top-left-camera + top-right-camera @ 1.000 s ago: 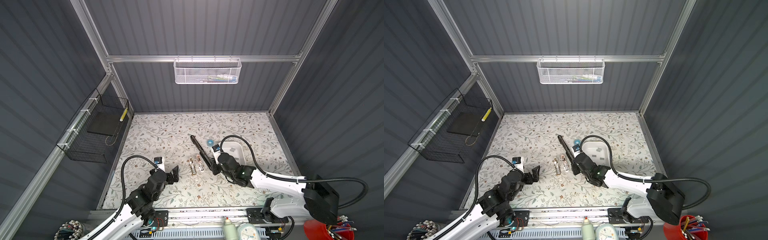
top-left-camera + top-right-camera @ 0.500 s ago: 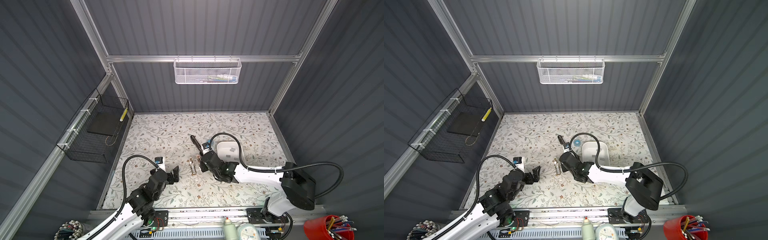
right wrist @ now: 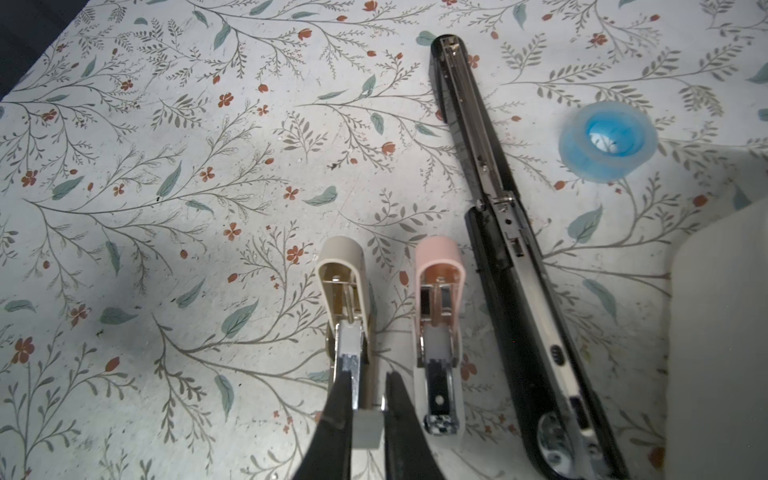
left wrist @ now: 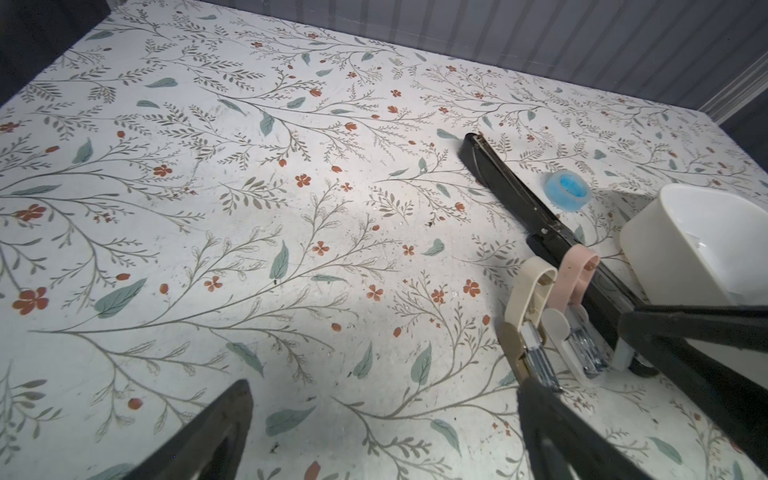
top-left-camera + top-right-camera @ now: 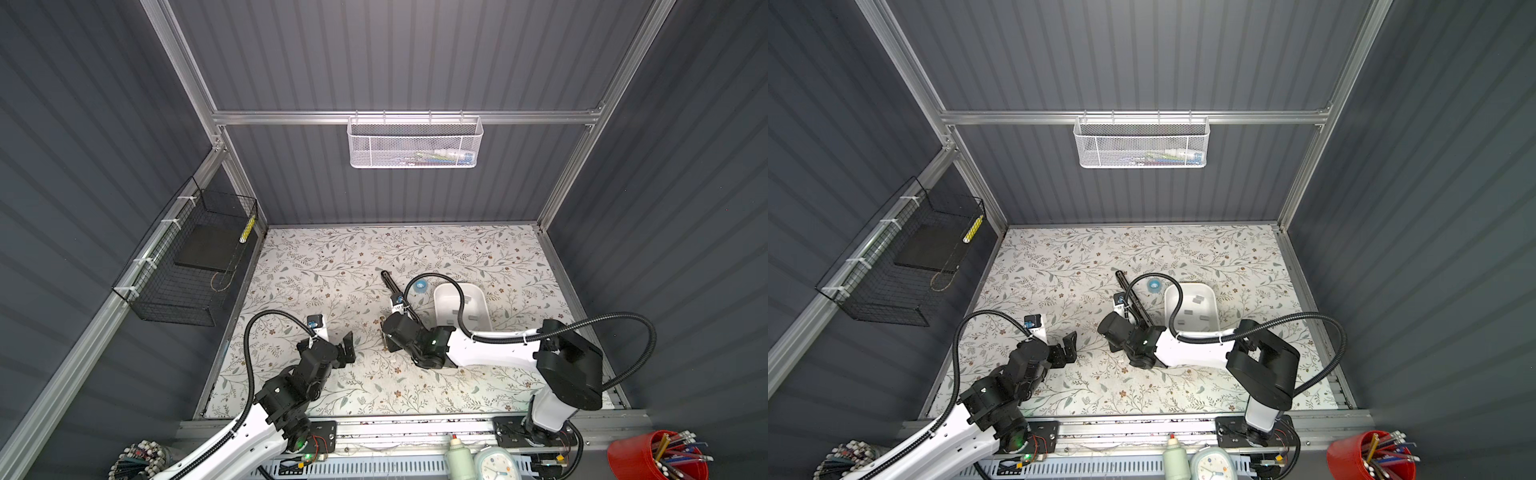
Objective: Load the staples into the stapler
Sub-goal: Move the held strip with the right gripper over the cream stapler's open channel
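My right gripper (image 3: 368, 390) is shut on a short grey strip of staples (image 3: 367, 430). It holds the strip over the metal channel of a small beige stapler (image 3: 341, 282) that lies opened flat. A pink stapler (image 3: 439, 282) lies open beside it, and a long black stapler (image 3: 498, 216) lies unfolded past that. In both top views the right wrist covers the two small staplers; the black stapler (image 5: 392, 291) (image 5: 1133, 299) shows behind it. More staples (image 5: 1198, 298) lie in the white tray (image 5: 1214, 307). My left gripper (image 5: 347, 345) (image 4: 386, 386) hangs open over bare table.
A blue ring (image 5: 421, 286) (image 3: 606, 141) sits between the black stapler's far end and the white tray (image 5: 478, 291). A black wire basket (image 5: 187, 262) hangs on the left wall and a white mesh basket (image 5: 415, 141) on the back wall.
My right arm has swung left from the black stapler's near end to over the beige stapler, with its jaws closing the last bit. The left arm has not moved.
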`<state>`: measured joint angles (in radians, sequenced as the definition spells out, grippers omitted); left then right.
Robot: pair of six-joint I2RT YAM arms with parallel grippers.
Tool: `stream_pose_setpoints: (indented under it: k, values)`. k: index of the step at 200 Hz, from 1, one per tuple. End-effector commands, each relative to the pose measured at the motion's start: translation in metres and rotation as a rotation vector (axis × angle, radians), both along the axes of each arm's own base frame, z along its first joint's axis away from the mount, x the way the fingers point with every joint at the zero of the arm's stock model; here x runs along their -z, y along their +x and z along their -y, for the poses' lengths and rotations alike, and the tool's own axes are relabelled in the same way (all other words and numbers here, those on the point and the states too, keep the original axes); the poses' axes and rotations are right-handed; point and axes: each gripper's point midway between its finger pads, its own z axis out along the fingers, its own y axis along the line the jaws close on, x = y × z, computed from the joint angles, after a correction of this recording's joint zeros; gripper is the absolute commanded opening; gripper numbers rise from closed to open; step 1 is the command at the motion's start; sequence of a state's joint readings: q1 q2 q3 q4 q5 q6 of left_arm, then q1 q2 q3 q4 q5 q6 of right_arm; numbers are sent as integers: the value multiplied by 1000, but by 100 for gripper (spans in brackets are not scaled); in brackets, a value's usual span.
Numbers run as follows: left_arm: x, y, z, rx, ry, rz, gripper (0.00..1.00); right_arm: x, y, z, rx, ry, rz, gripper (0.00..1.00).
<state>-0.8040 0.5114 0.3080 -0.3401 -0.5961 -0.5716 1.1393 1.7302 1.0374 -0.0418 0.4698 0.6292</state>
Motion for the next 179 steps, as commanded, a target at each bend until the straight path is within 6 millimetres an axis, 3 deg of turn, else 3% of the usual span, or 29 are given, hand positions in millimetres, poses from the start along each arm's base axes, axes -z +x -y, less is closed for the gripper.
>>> stream_pose_setpoints:
  k: [1, 179]
  values:
    - [-13, 2, -9, -65, -14, 19, 100, 3, 3, -1, 28, -26, 4, 14]
    - [-14, 0, -8, -57, -37, 24, 100, 28, 8, -19, 16, -58, 13, 15]
